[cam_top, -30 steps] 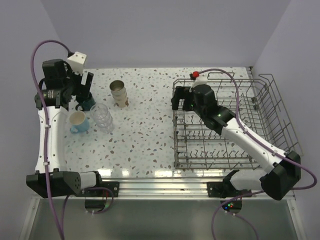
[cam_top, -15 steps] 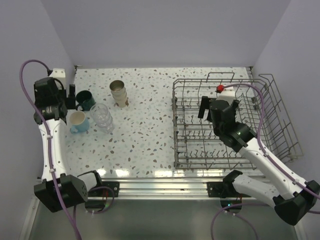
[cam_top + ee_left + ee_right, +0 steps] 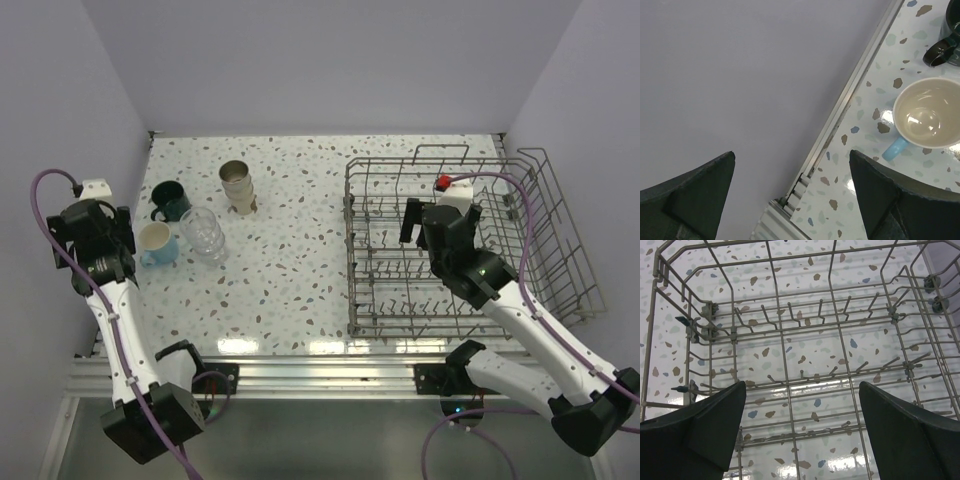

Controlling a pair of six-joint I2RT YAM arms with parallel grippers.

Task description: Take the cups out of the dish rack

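- Top external view: my left gripper (image 3: 118,240), jaws wide and empty, has backed away from the dark teal mug (image 3: 170,200) to the table's 9 o'clock edge.
- Four cups stand on the table near 10 o'clock: the dark teal mug, light blue mug (image 3: 155,243), clear tumbler (image 3: 205,235) and metallic tumbler (image 3: 237,187).
- My right gripper (image 3: 438,225), spread open and holding nothing, has drawn back over the dish rack (image 3: 349,240) at 3 o'clock.
- The right wrist view shows only bare tines, so I judge unloading complete.

The left gripper (image 3: 124,237) has drawn back from the dark teal mug (image 3: 172,200) to the frame's left edge. The right gripper (image 3: 440,222) has retreated from the dish rack's (image 3: 350,255) upper-left corner toward its middle.
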